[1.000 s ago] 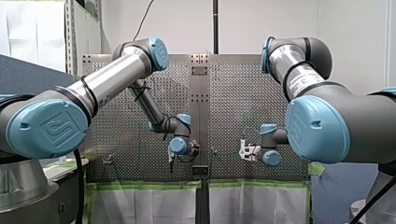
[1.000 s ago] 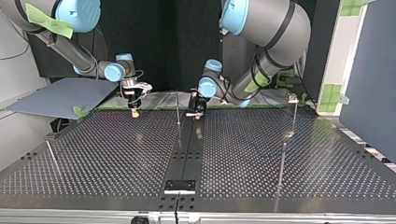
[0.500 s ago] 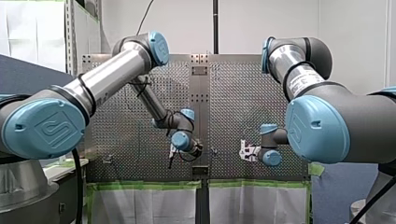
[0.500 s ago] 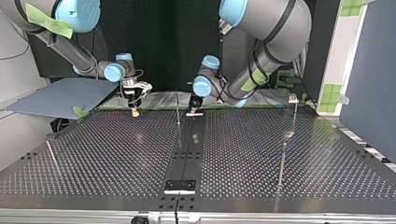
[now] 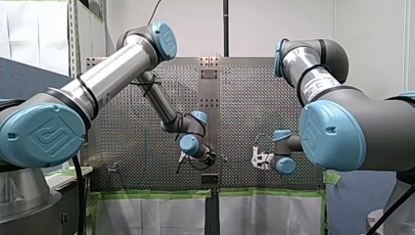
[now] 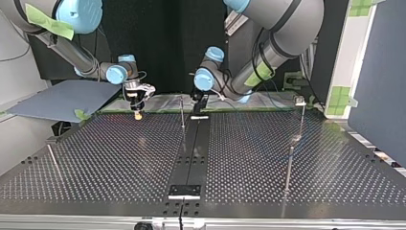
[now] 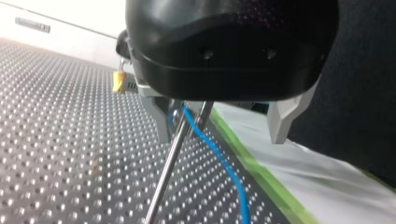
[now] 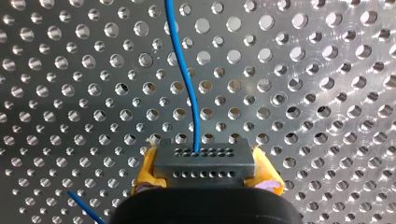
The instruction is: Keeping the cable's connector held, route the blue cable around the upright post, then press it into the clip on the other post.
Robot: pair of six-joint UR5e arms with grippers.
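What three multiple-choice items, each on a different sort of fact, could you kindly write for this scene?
1. Where does the blue cable pass in the left wrist view?
A. Between my left gripper's fingers, beside the thin post
B. Outside the fingers
C. Nowhere in view
2. What colour are my right gripper's pads?
A. Red
B. Yellow
C. White
3. What state is the connector in?
A. Lying loose
B. Clipped onto the post
C. Clamped in my right gripper

1 A: it runs between the spread fingers beside the post. 2 B: yellow shows either side of the connector. 3 C: the pads squeeze it.
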